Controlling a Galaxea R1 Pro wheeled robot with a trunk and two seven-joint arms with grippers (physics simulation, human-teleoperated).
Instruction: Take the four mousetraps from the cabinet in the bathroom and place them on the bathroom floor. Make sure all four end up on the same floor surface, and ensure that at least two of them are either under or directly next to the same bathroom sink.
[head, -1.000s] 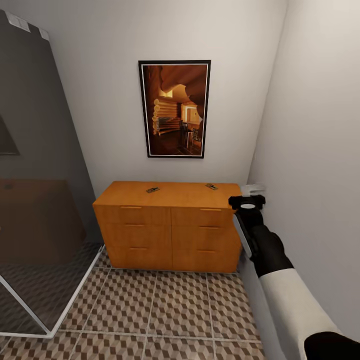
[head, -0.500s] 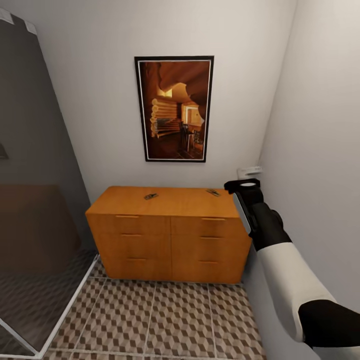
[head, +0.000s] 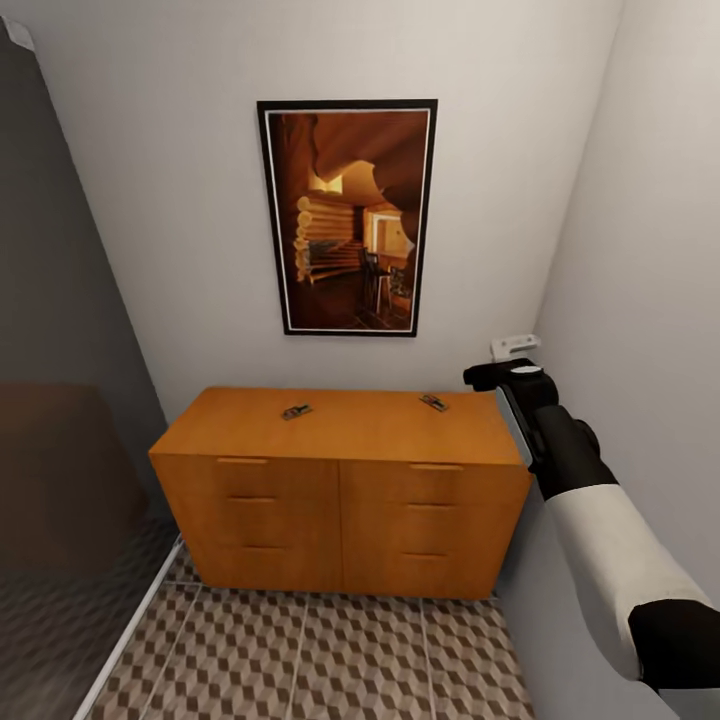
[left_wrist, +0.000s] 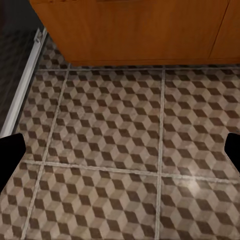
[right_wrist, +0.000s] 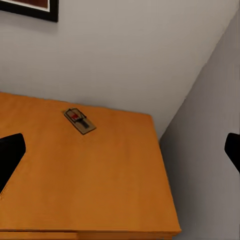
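An orange-brown wooden cabinet (head: 340, 480) with flat drawer fronts and slim bar handles stands against a pale wall, below a black-framed picture (head: 347, 217) of a log-cabin interior. Two mousetraps lie flat on its smooth top, well apart: a far-corner mousetrap (head: 434, 402) just ahead of and inward from the right gripper (head: 512, 372), and a middle mousetrap (head: 295, 411) farther off toward the cabinet's centre. From the head camera both are too small to show detail.

The right arm, white-sleeved with a black wrist, reaches forward beside the cabinet's end, close to the side wall. Its gripper hangs at about the height of the cabinet top, with a small white part of it partly hidden. In the right wrist view the far-corner mousetrap (right_wrist: 79, 120) reads as a thin tan board with a red mark and dark wire parts, lying askew ahead of the gripper (right_wrist: 120, 150); the two black fingertips (right_wrist: 9, 155) sit at opposite frame edges, spread wide and holding nothing.

The left gripper (left_wrist: 120, 150) points down at the bathroom floor (left_wrist: 120, 165), square tiles in a brown, beige and white cube pattern with pale grout, the cabinet's base ahead of it. Its fingertips (left_wrist: 10, 155) are likewise cut off at the frame edges, parted and empty. A dark glass shower panel (head: 60, 470) with a pale metal rail stands beside the cabinet.
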